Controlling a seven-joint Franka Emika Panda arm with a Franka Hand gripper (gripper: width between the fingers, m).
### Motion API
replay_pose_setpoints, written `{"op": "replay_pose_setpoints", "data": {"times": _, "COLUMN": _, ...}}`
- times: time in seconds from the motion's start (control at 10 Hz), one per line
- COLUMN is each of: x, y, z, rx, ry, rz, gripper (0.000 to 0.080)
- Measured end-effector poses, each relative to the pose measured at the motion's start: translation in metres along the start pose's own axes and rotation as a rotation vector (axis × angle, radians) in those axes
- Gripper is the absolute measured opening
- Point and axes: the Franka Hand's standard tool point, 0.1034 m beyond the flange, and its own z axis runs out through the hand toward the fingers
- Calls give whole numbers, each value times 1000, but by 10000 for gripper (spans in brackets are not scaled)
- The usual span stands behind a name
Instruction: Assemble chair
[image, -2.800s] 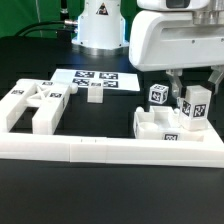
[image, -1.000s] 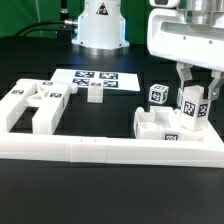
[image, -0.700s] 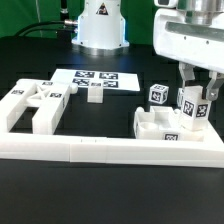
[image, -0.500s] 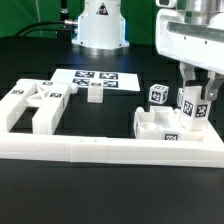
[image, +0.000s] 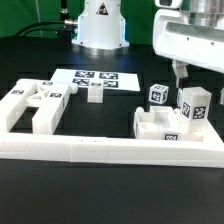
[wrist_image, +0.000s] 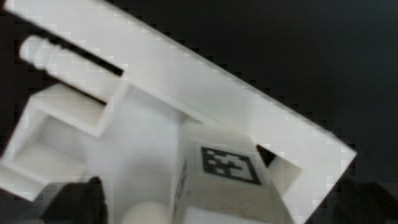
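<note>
An upright white chair part (image: 193, 108) with a tag on its face stands in the low white slab part (image: 148, 126) on the exterior view's right. My gripper (image: 197, 78) hangs just above it, open, its fingers standing off the part's top on either side. A small tagged cube (image: 158, 95) sits just behind the slab. In the wrist view the tagged white part (wrist_image: 214, 120) shows at the lower middle of the picture, with a dark finger (wrist_image: 68, 200) at its side and my gripper (wrist_image: 217, 208) spread around it. More white chair parts (image: 30, 105) lie on the exterior view's left.
A long white L-shaped rail (image: 110, 150) runs along the front. The marker board (image: 95, 78) lies flat behind the parts, with a small white piece (image: 95, 94) in front of it. The robot's base (image: 98, 25) stands at the back.
The fingers were shut on the upright part's top; now they have spread apart and let it go. The part stays standing in the same spot.
</note>
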Motion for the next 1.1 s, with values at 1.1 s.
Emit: {"op": "replay_pose_setpoints", "data": {"times": 1.1, "x": -1, "y": -1, "z": 0, "rx": -11, "ry": 11, "rz": -805, "gripper": 648}}
